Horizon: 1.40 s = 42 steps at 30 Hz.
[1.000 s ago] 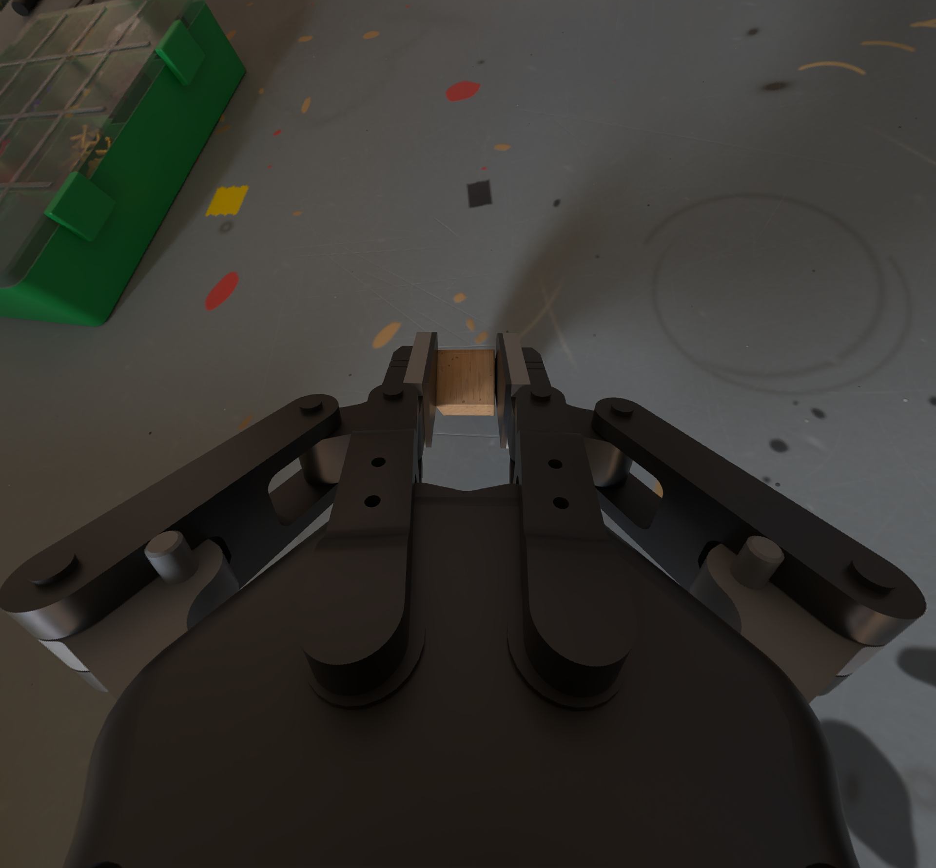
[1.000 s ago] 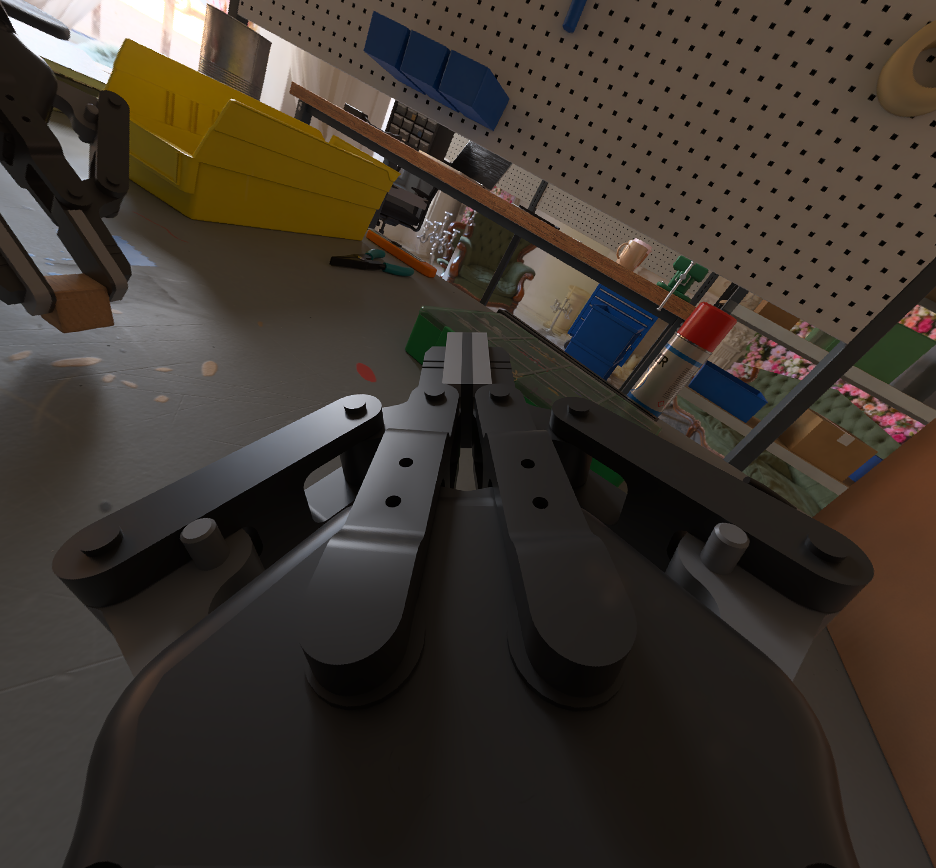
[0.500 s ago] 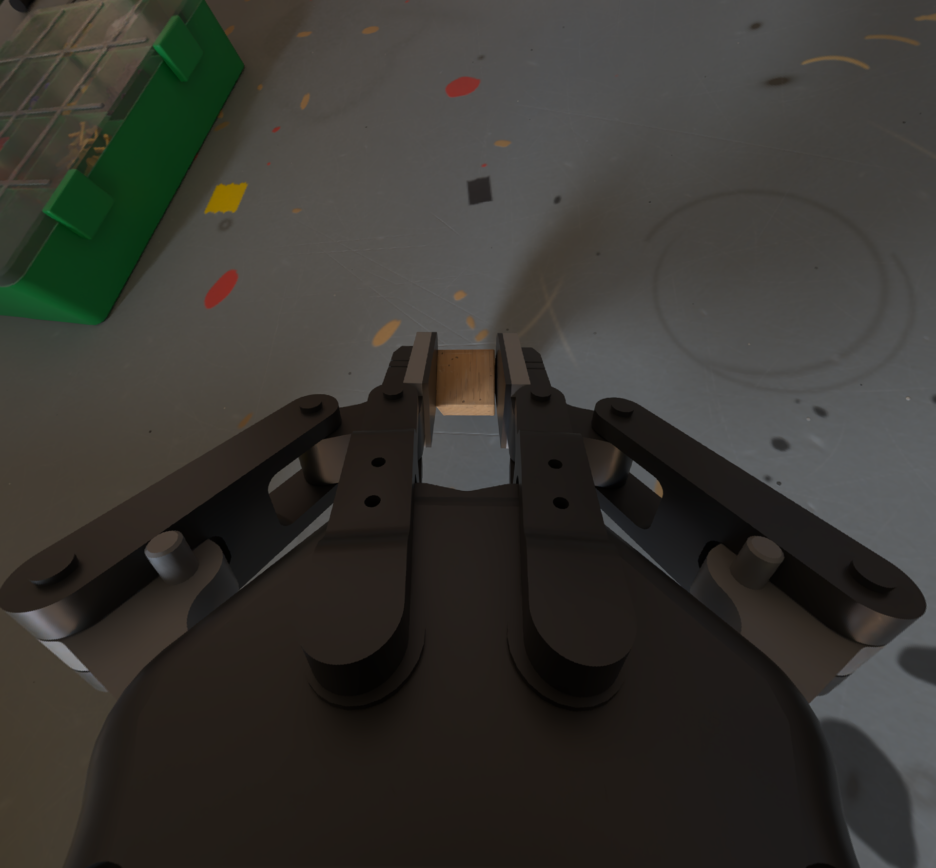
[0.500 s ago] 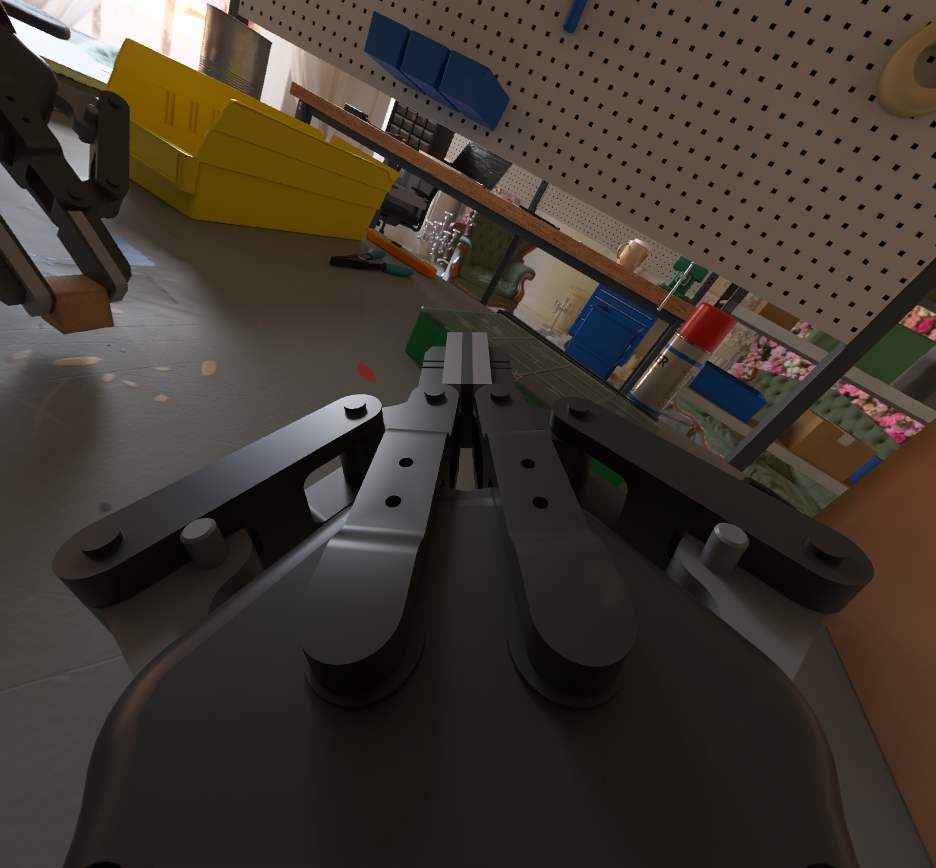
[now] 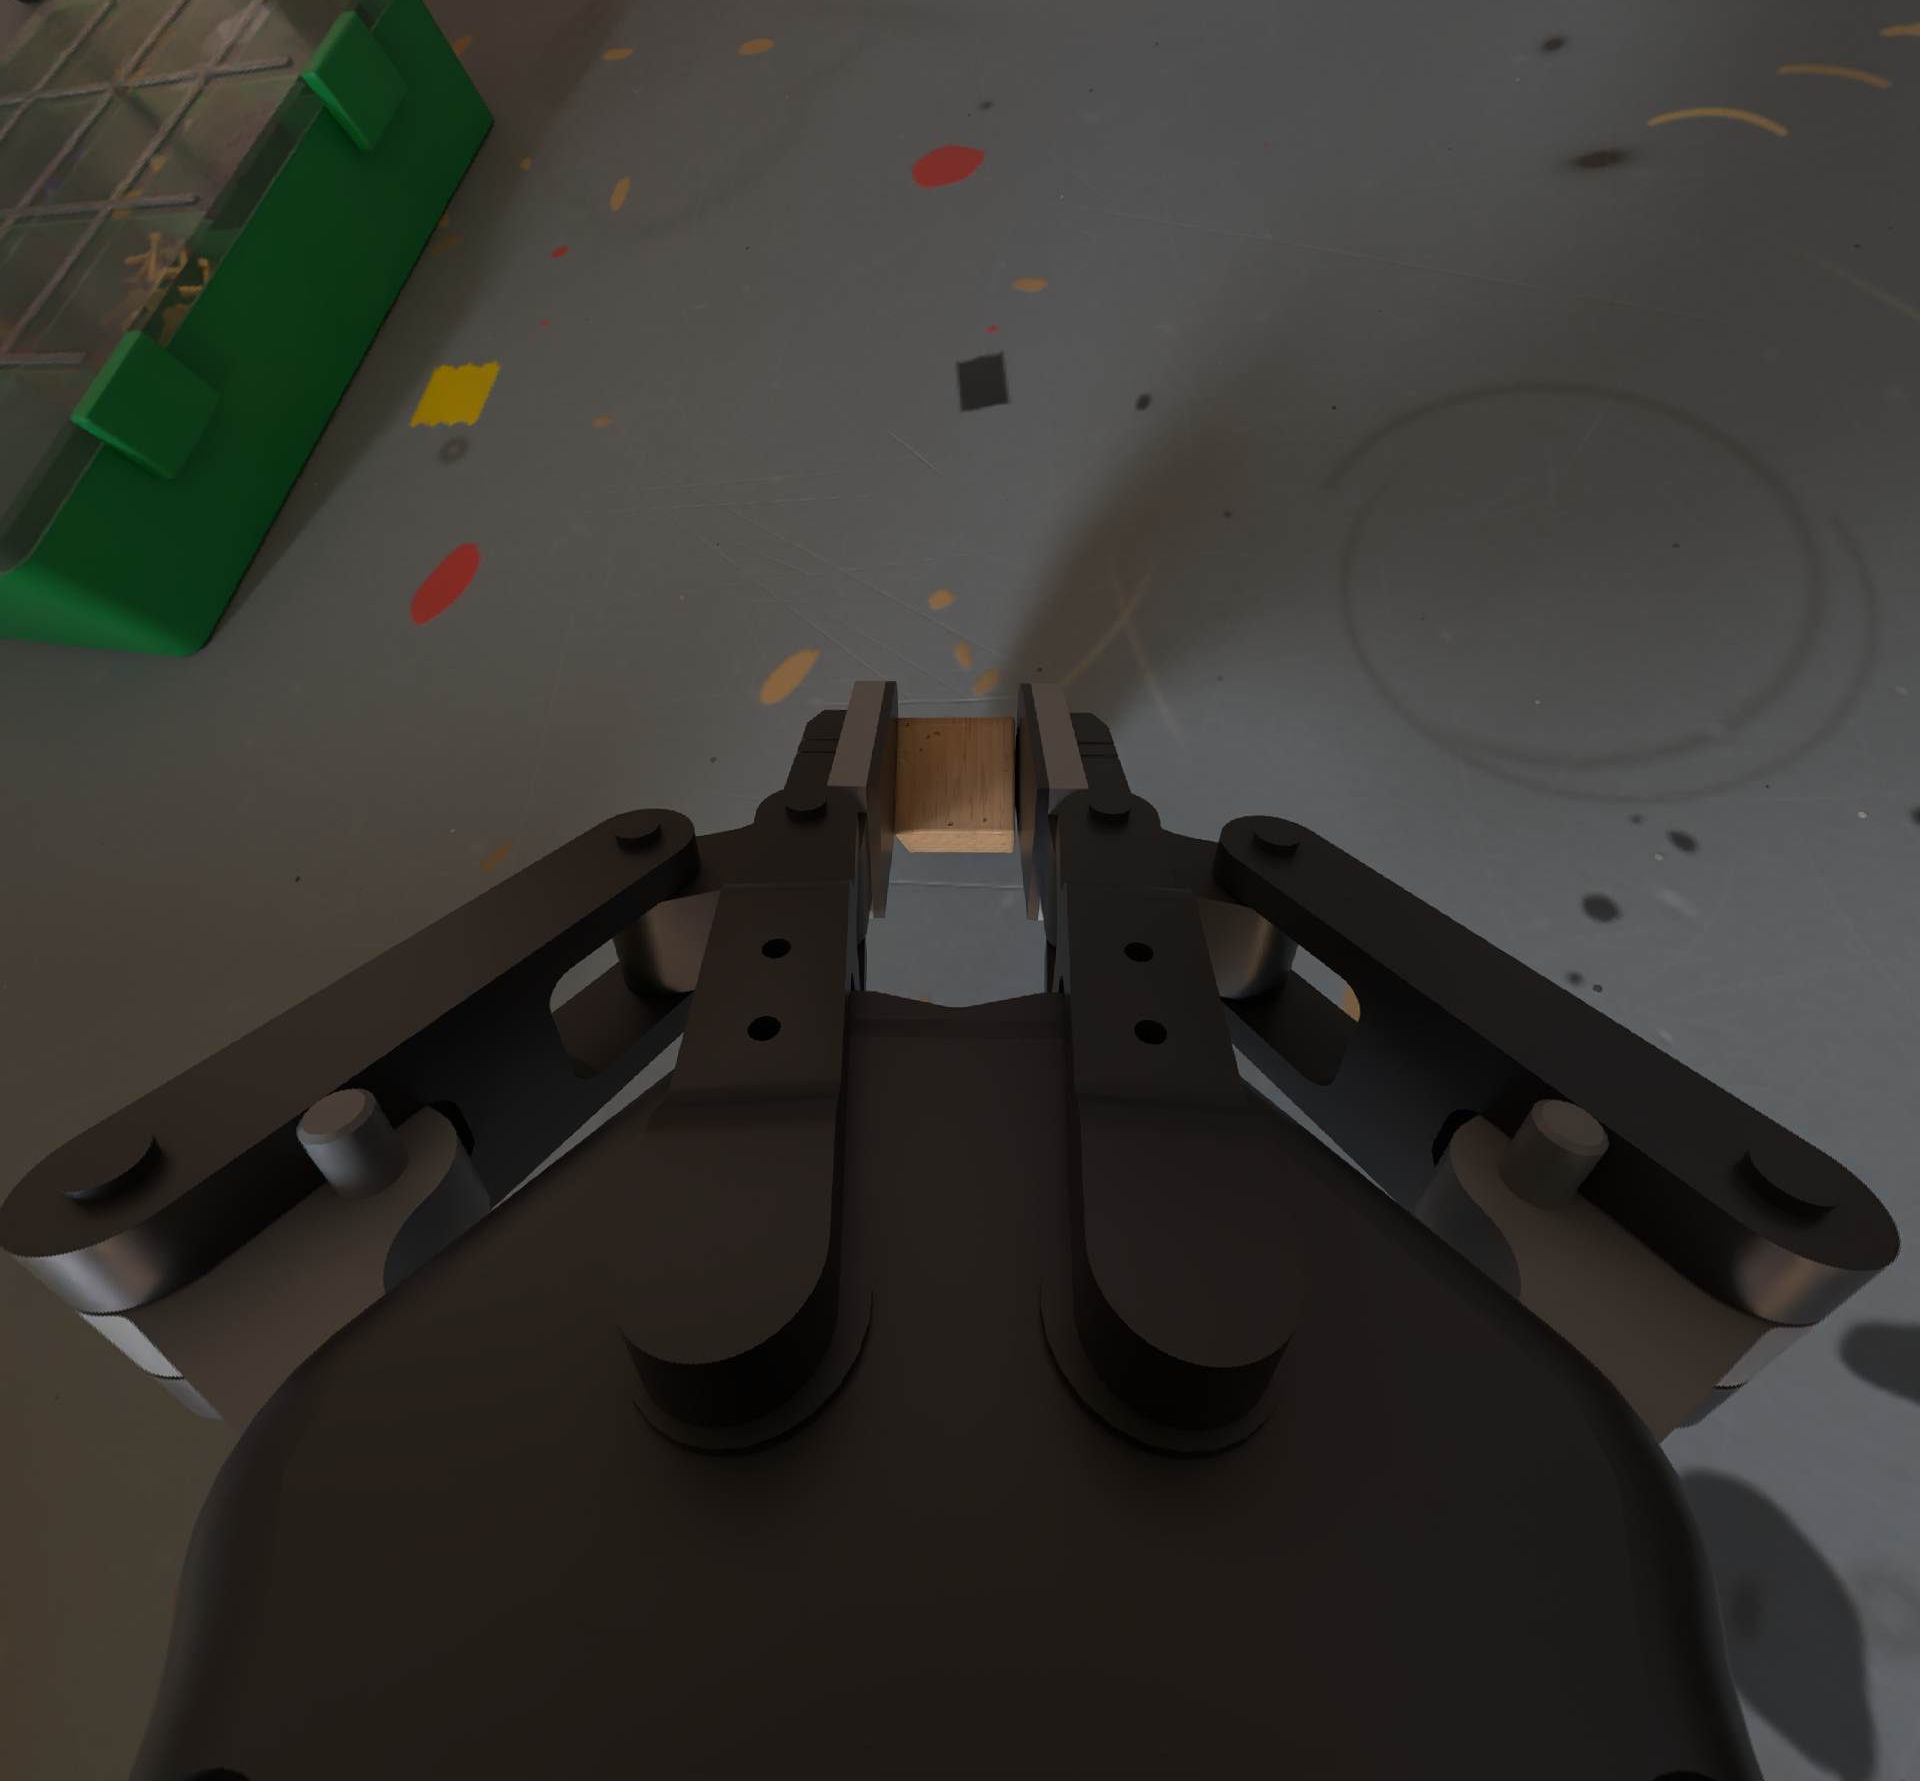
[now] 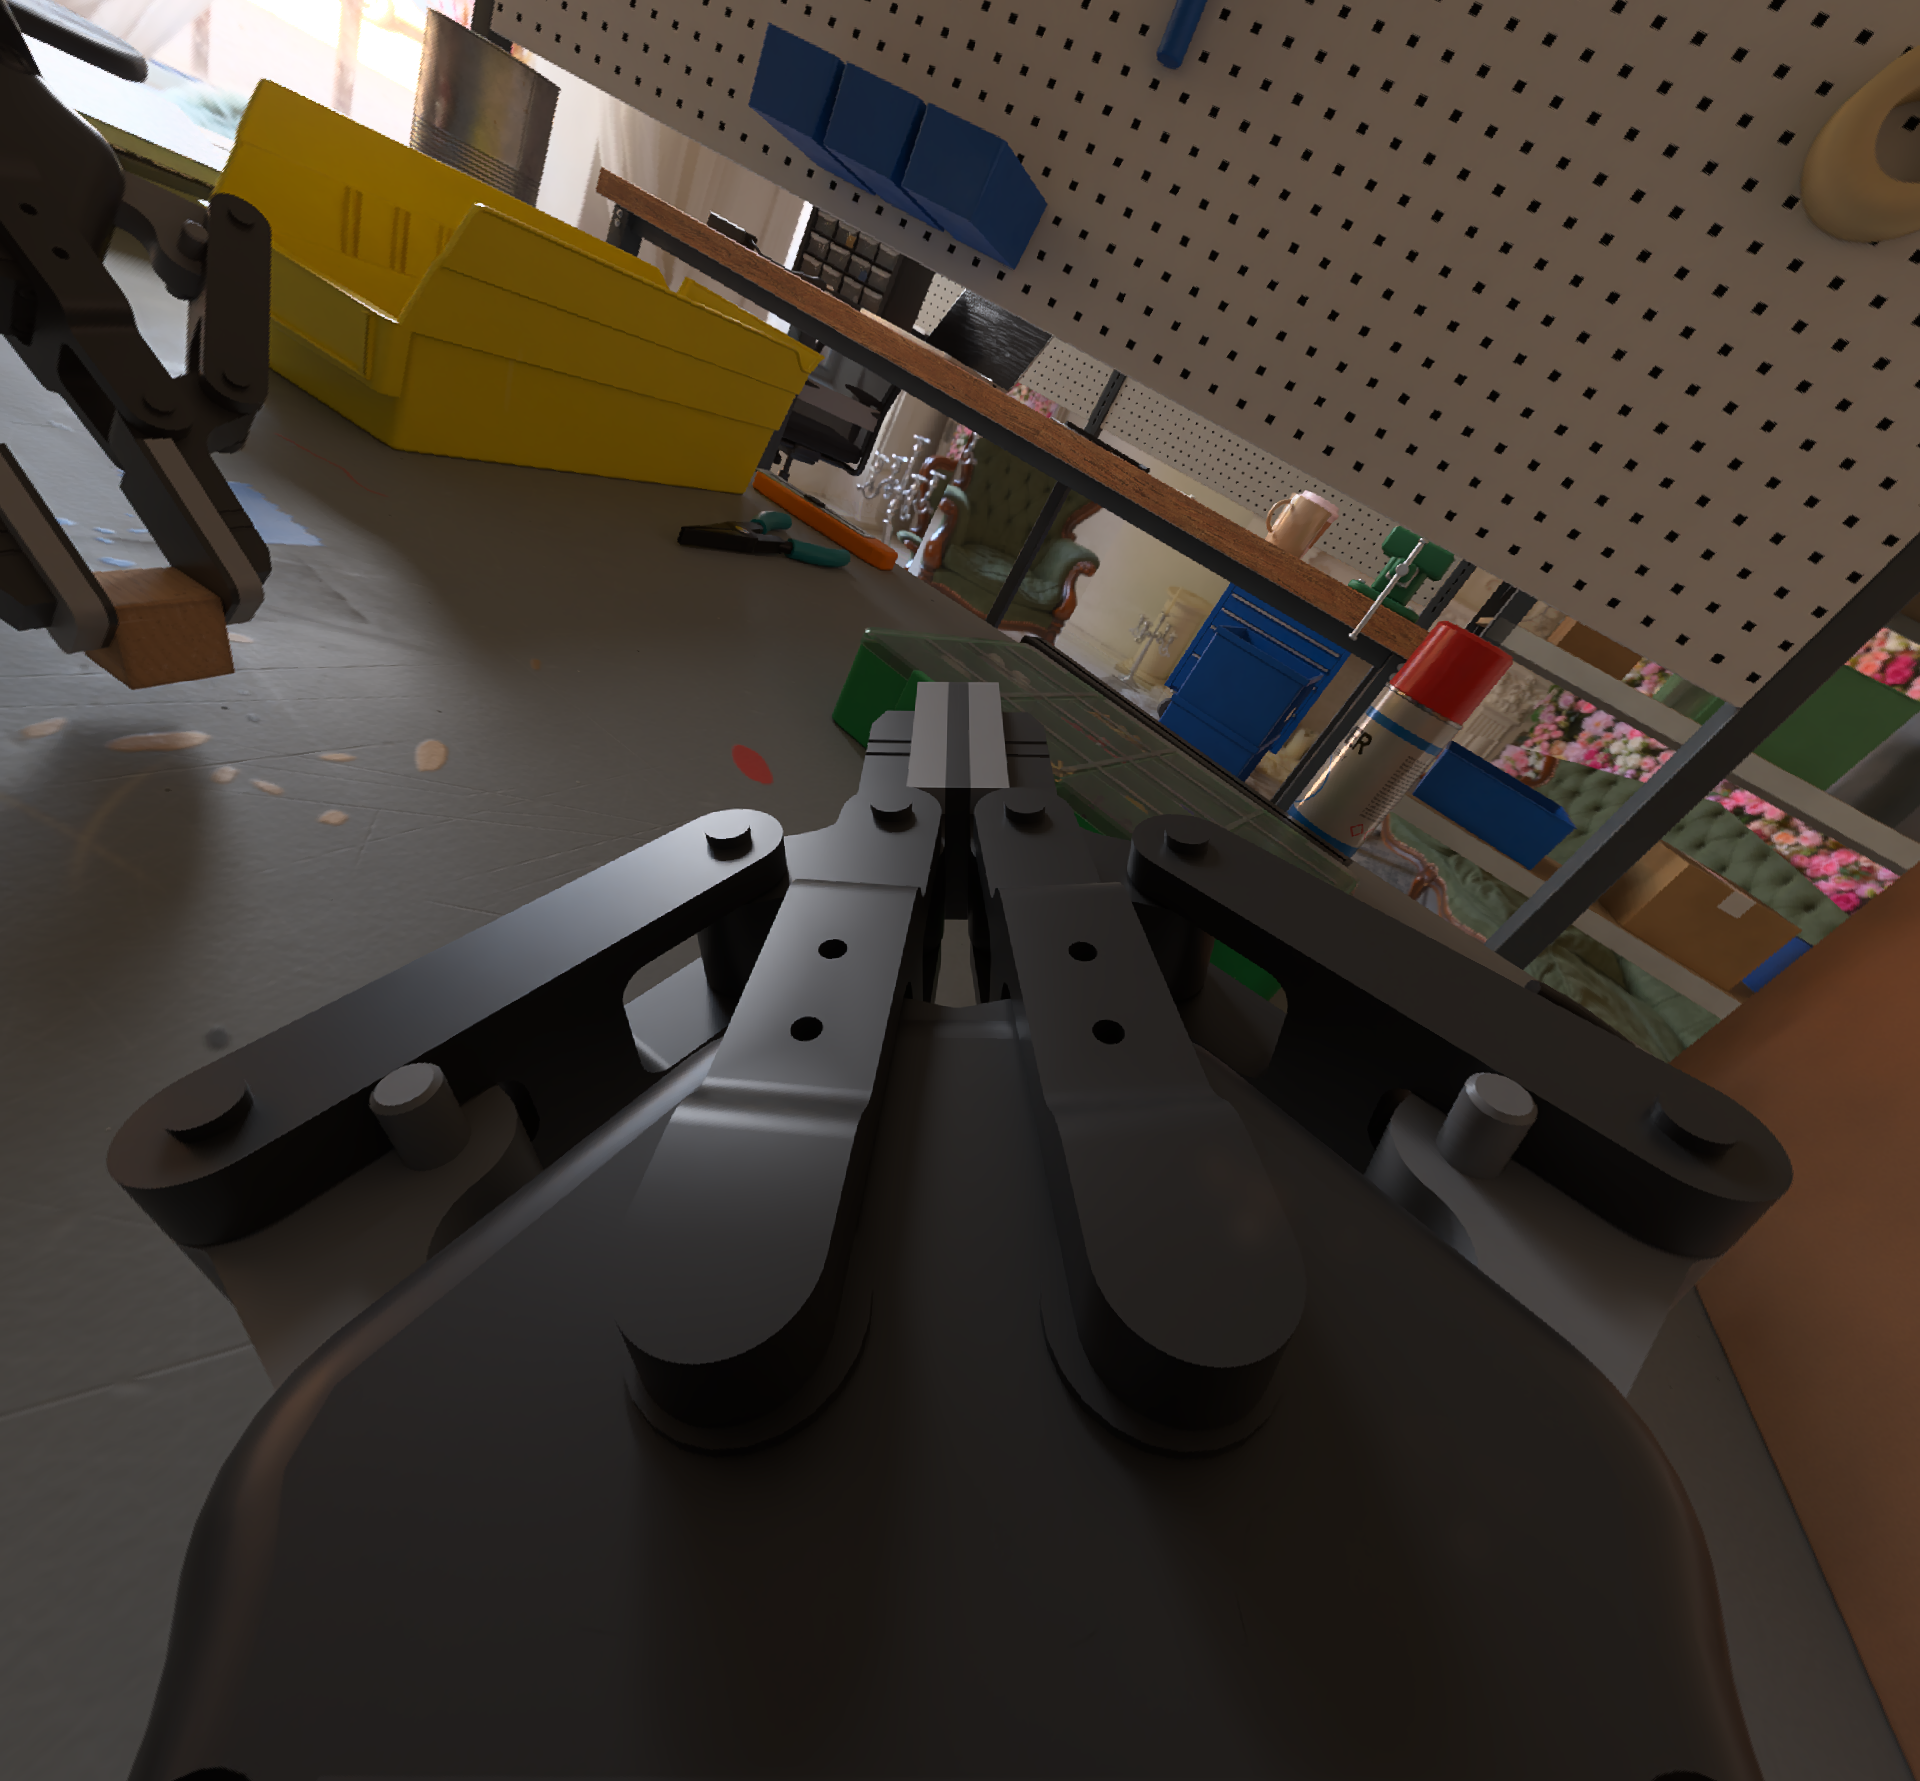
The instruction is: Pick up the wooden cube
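The left hand point(image 5: 956, 775) grips the wooden cube point(image 5: 954, 784) by two flat opposite faces, clear of the worktop point(image 5: 1351, 297); it looks light, stiff, unlikely to slip. The right hand point(image 6: 956, 734) is closed, empty.

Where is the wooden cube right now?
The wooden cube sits clamped between the left gripper's jaws, lifted clear of the grey bench; the right wrist view shows it at far left.

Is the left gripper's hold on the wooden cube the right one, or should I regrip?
Keep it. The left gripper clamps the wooden cube across two opposite flat side faces from above, pads flush. Its parallel faces suit that pinch.
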Motion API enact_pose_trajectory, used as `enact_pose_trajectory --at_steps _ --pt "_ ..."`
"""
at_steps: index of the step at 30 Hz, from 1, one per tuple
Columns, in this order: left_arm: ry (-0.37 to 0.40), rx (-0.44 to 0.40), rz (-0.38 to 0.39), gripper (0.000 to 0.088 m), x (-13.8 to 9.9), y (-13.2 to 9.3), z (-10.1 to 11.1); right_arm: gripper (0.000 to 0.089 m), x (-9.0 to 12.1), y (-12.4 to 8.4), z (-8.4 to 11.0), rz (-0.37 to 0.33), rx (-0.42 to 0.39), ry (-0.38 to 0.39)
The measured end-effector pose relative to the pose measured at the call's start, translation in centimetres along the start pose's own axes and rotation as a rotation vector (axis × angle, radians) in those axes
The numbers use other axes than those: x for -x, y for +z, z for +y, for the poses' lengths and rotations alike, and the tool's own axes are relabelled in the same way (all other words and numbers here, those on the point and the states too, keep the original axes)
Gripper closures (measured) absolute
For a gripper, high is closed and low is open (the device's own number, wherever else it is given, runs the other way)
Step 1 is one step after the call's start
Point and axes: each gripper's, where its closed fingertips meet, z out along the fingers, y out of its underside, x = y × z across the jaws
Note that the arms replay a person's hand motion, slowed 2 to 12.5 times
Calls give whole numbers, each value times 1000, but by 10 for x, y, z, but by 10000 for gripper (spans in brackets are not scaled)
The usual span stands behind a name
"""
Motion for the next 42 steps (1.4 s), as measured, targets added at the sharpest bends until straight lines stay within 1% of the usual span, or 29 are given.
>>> enact_pose_trajectory --at_steps 42 --pt "-6 17 -7 677 1 -1 3 893 0 0 0 -2 0 -2"
